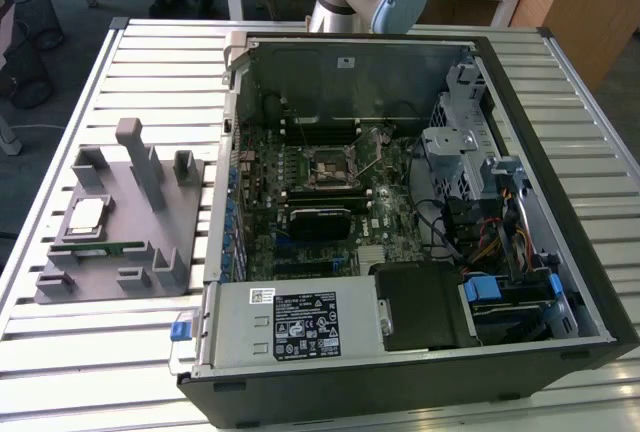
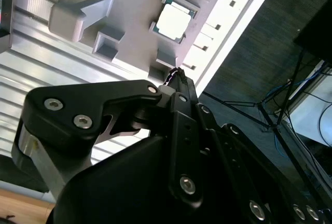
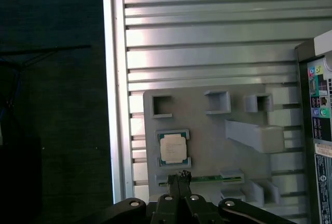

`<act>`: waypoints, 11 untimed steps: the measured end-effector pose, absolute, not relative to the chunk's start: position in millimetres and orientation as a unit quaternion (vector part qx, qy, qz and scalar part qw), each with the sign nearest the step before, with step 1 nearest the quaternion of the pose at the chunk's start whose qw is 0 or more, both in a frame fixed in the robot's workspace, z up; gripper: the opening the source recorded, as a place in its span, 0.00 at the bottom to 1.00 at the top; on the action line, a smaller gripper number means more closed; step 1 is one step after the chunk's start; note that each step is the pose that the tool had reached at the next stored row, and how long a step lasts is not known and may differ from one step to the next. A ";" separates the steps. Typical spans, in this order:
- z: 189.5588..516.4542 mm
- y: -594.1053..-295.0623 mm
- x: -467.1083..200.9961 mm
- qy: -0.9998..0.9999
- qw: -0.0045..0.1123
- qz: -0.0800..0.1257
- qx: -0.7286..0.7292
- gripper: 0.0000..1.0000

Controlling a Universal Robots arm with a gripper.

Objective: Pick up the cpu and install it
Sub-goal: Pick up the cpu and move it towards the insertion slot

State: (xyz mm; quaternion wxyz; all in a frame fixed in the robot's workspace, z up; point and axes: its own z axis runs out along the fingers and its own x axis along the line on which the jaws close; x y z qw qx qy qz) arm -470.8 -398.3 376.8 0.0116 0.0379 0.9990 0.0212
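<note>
Your gripper [image 3: 180, 175] has its fingers pinched together on nothing, tips hanging over the grey holder plate [image 3: 207, 130] near the cpu [image 3: 173, 149]. The cpu lies flat in its pocket, by the bench [image 1: 150, 62] edge at the exterior view's left, apart from the open computer case [image 1: 400, 202].

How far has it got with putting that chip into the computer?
Nothing looks done: the cpu lies in its grey holder. In hand: the pincer hangs over that holder, shut and empty. Left: the pickup and seating it in the motherboard socket.
</note>
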 end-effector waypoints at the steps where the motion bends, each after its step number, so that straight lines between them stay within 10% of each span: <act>1: 376.1 -398.3 -470.8 0.999 0.011 0.021 0.038 0.11; 11: 370.9 -398.3 -470.8 0.999 0.011 0.021 0.038 0.11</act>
